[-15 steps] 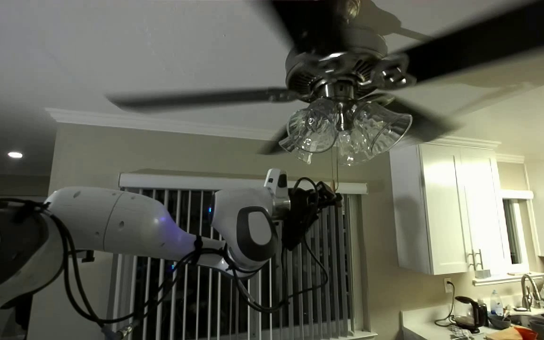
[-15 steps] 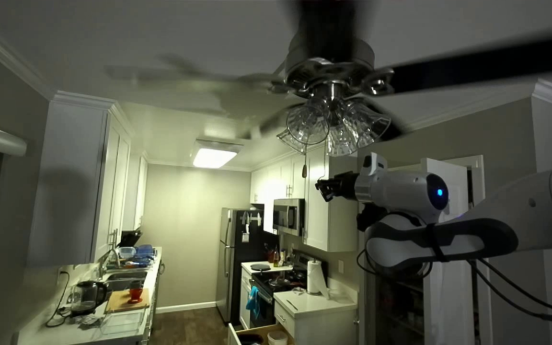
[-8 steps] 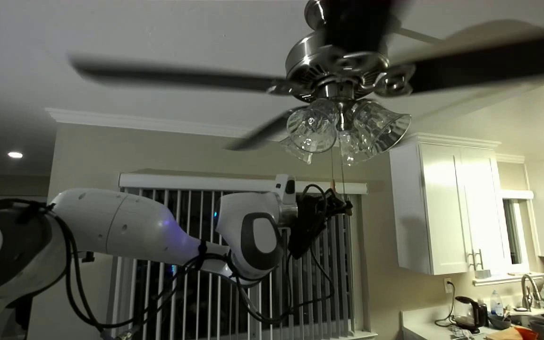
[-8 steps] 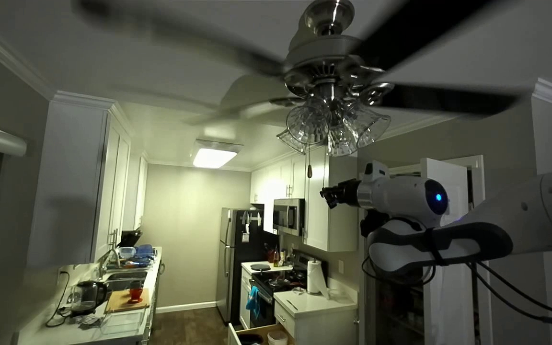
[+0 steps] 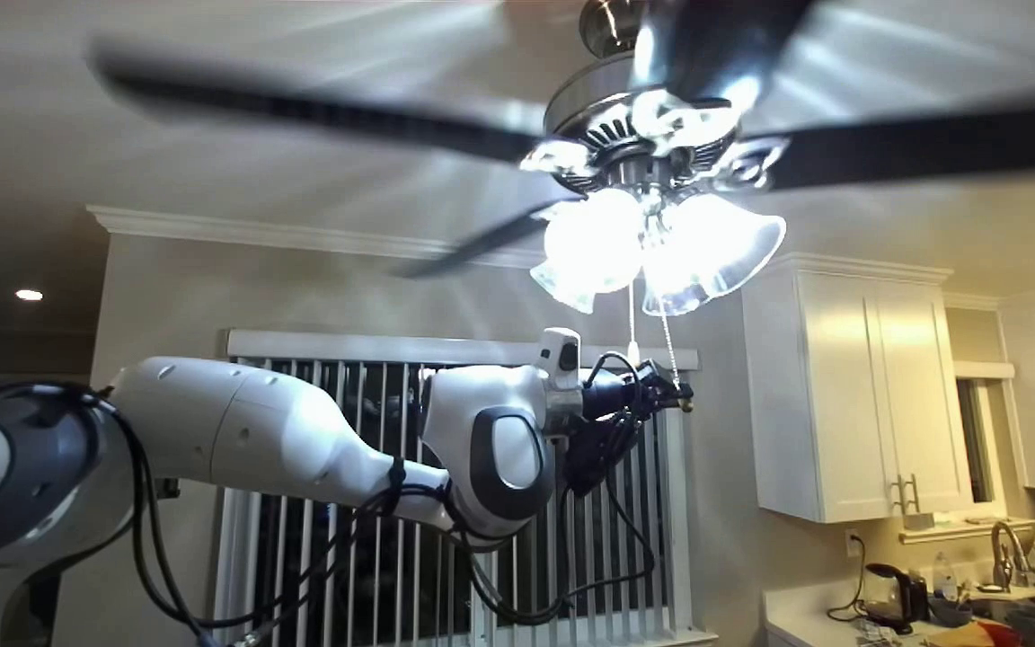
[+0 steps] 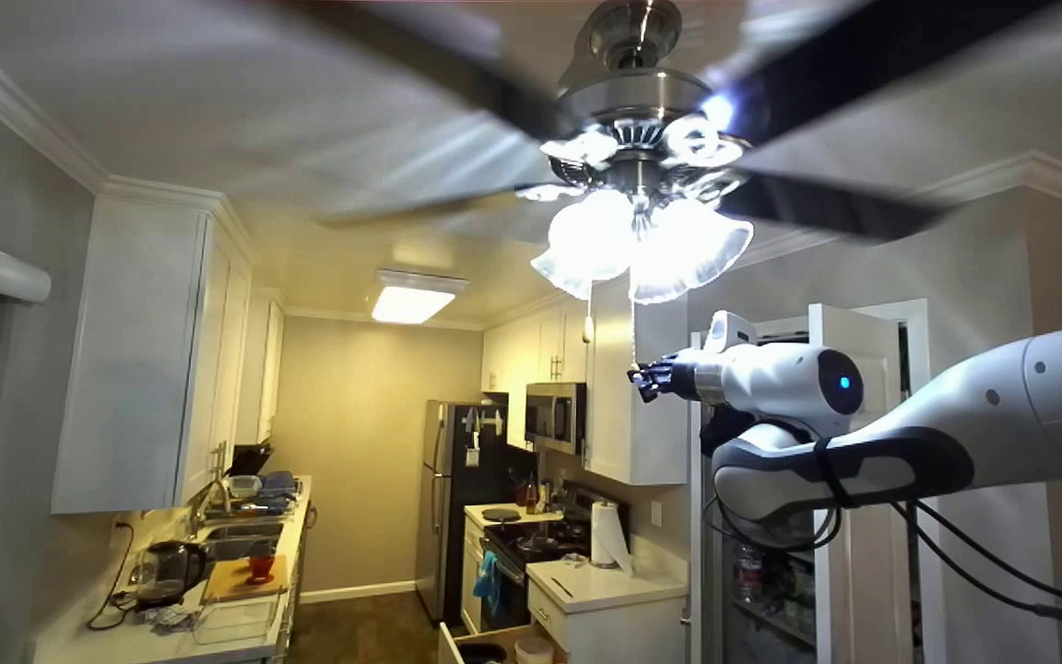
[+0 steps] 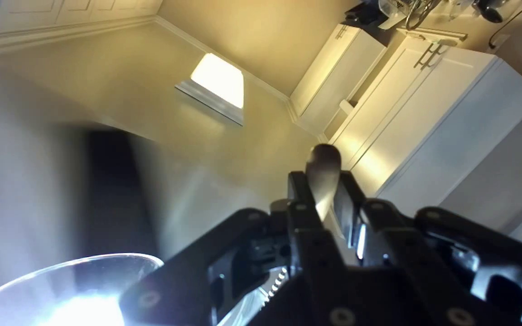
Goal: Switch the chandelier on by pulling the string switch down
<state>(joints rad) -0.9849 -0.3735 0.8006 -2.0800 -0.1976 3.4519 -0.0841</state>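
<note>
Your black, two-fingered gripper (image 5: 681,394) has moved slightly lower and farther outward since the earlier frame, together with the white, smooth robot arm (image 5: 284,431). Also the light has changed: the clear glass, bell-shaped shades (image 5: 594,243) were dark before, and now they shine very bright white. They belong to the ceiling fan (image 6: 639,171), which has a shiny chrome hub and long dark blades (image 5: 302,106); these blades are blurred in both exterior views.

You can see the string switch (image 5: 668,341), a thin, silvery beaded chain, which goes from the shades down to the fingertips. It is straight, but in an exterior view it leans a little from the vertical. Your gripper is narrow: in the wrist view, its two fingertips stand close together and hold the string switch by a small, oblong, brownish knob (image 7: 323,170).

Beside this chain hangs another thin cord with a drop-shaped pendant (image 6: 588,329), apart from the gripper. Behind the arm you have a white window blind (image 5: 374,347), and farther away a square white ceiling lamp (image 6: 411,304), which is lit.
</note>
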